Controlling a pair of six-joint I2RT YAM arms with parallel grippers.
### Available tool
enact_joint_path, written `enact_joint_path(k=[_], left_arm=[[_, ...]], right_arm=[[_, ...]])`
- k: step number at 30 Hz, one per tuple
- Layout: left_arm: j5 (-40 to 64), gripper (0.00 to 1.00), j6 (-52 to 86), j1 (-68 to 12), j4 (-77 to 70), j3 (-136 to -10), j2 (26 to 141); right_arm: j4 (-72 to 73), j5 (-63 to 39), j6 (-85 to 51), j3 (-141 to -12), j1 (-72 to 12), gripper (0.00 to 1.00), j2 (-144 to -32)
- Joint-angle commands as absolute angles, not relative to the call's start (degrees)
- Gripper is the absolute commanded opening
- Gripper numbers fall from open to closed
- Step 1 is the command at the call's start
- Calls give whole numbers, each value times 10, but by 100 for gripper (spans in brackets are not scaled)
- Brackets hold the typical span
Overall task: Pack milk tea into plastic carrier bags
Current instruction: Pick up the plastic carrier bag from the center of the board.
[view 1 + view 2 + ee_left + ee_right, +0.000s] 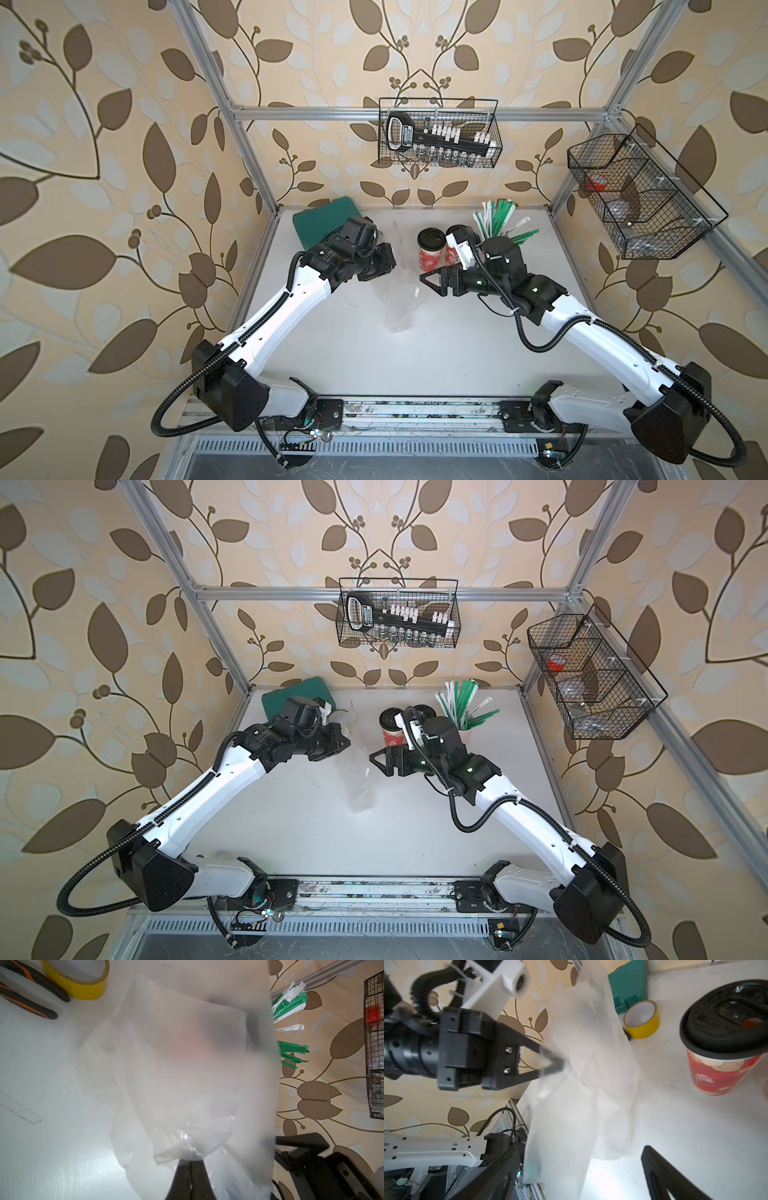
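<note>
Mid-table, centre of frame: plastic carrier bag [401, 299] hung crumpled from a pinch, its lower end trailing on the white table [457, 353].
Left gripper [560, 1065]: jaws clamped tight on the bag's film.
Right gripper [430, 280]: jaws spread wide, empty, just right of the bag.
Milk tea: near cup [430, 253] and far cup [452, 245] stood upright, black lids on, above the right gripper, outside the bag.
Upper right: straws [494, 220] right of the cups.
</note>
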State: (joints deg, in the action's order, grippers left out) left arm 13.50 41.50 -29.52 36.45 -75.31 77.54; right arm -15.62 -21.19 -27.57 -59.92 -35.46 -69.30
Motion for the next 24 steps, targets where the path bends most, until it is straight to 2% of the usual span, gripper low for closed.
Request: enact_joint_path(k=[1, 6, 8, 17, 20, 24], left_arm=[[154, 0, 431, -290, 329, -745, 751], [159, 0, 437, -282, 316, -726, 740], [164, 0, 439, -278, 312, -720, 735], [174, 0, 439, -270, 304, -704, 720], [181, 0, 442, -267, 297, -697, 717], [184, 0, 445, -263, 293, -694, 713]], right_arm=[[-156, -204, -249, -622, -366, 94, -707], [-168, -166, -222, -656, -370, 89, -747], [-179, -142, -215, -672, -370, 85, -767], [-213, -138, -196, -738, -371, 71, -852], [-216, -146, -199, -747, -371, 57, -865], [-211, -104, -217, -741, -371, 32, -858]])
